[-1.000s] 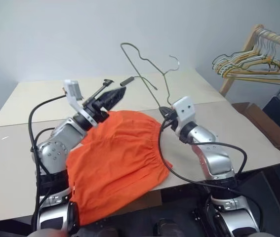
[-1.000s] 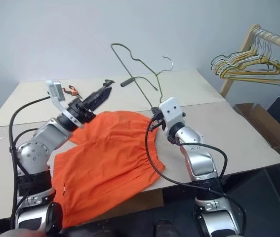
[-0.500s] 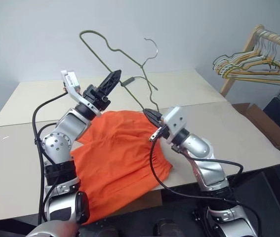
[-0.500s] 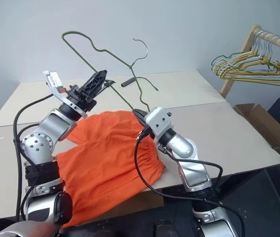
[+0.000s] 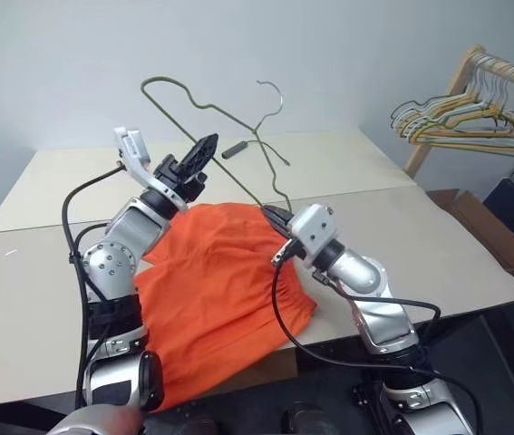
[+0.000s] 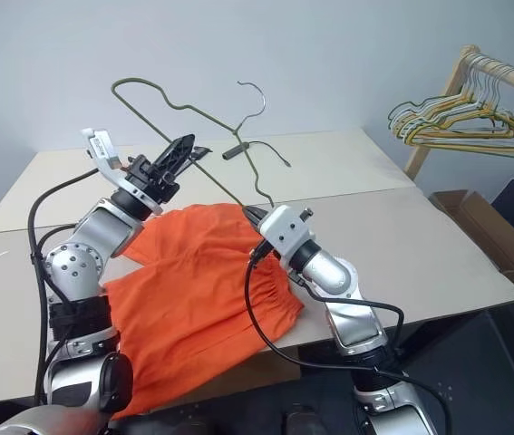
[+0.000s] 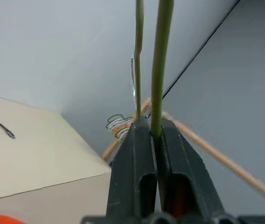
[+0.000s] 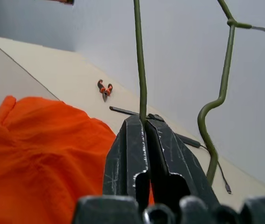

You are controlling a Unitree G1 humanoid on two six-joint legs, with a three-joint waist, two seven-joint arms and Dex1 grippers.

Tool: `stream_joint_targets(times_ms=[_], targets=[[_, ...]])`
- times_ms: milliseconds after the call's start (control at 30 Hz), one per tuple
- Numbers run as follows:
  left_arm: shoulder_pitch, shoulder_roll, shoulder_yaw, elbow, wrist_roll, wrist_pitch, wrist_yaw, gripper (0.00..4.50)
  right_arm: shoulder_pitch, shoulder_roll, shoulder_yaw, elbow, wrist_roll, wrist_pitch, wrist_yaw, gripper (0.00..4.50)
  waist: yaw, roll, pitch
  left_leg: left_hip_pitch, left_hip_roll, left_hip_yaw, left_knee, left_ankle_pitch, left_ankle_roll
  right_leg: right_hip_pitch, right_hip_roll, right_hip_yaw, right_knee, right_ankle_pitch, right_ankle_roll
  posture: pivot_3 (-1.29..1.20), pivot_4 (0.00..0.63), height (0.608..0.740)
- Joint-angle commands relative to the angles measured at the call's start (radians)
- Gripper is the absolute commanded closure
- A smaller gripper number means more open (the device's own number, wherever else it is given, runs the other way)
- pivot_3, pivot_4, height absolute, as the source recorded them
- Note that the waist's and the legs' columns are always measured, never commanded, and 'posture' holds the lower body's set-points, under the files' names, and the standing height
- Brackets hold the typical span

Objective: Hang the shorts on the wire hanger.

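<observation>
Both my grippers are on the wire hanger, which is up in the air in the upper centre of the frame, hook at top right of it. My left gripper is pinched fully shut on one wire arm; the left wrist view shows the wire clamped between the fingers. My right gripper sits at the hanger's lower corner, centre frame; its fingers look nearly closed around the wire, though I can't tell how firm that hold is. The shorts lie flat on the table, lower centre, partly draped over the near edge, held by neither gripper.

Risks, as I judge them: if the right grip is loose, the hanger could pivot about my left pinch and swing. The thin wire may bend if my two hands pull against each other. The shorts overhang the edge, so nudging them could slide them off. Freeing a hand to grab the fabric leaves the hanger on one narrow pinch.
</observation>
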Motion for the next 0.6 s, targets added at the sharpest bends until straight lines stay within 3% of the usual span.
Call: stream_joint_targets(times_ms=[33,200,300,333,500,600], targets=[[0.005,0.015,-0.028,-0.057,0.063,-0.077,-0.077,4.50,-0.027,-0.008,-0.007,-0.026,0.000,-0.048,0.010,3.02,-0.001,0.000,0.000,0.000,0.000,0.000,0.000,0.000,0.000,0.000,0.000,0.000,0.000,0.000,0.000,0.00,0.000,0.740],[-0.004,0.051,-0.037,-0.037,0.131,-0.149,-0.167,4.50,-0.009,-0.037,-0.040,-0.067,0.115,-0.034,0.109,1.22,0.000,0.000,0.000,0.000,0.000,0.000,0.000,0.000,0.000,0.000,0.000,0.000,0.000,0.000,0.000,0.02,0.000,0.740],[-0.030,0.114,-0.023,0.002,0.136,-0.168,-0.278,4.50,-0.018,-0.092,-0.107,-0.124,0.342,0.142,0.245,0.17,0.001,0.000,0.000,-0.001,0.000,0.000,0.000,0.000,0.000,0.000,0.000,-0.001,0.000,0.000,0.000,0.02,0.000,0.740],[-0.035,0.128,-0.018,0.011,0.133,-0.171,-0.304,4.50,-0.024,-0.107,-0.123,-0.137,0.397,0.196,0.271,0.01,0.002,0.000,0.000,-0.001,0.000,0.000,0.000,0.000,0.000,0.000,0.000,-0.001,0.000,0.000,0.000,0.02,0.000,0.740],[-0.023,0.237,0.071,0.016,-0.042,-0.126,-0.614,4.50,-0.126,-0.236,-0.242,-0.086,0.706,0.549,0.406,0.01,-0.001,0.000,0.001,-0.001,0.001,0.000,0.000,0.000,0.001,0.000,0.000,-0.001,-0.001,0.000,0.000,0.04,0.000,0.740],[-0.034,0.279,0.125,0.058,-0.162,-0.059,-0.728,4.50,-0.195,-0.328,-0.230,0.007,0.781,0.717,0.513,0.01,0.001,0.000,0.001,-0.001,0.002,0.000,0.000,0.000,0.001,0.000,0.001,-0.002,-0.002,0.000,0.000,0.03,0.000,0.740]])
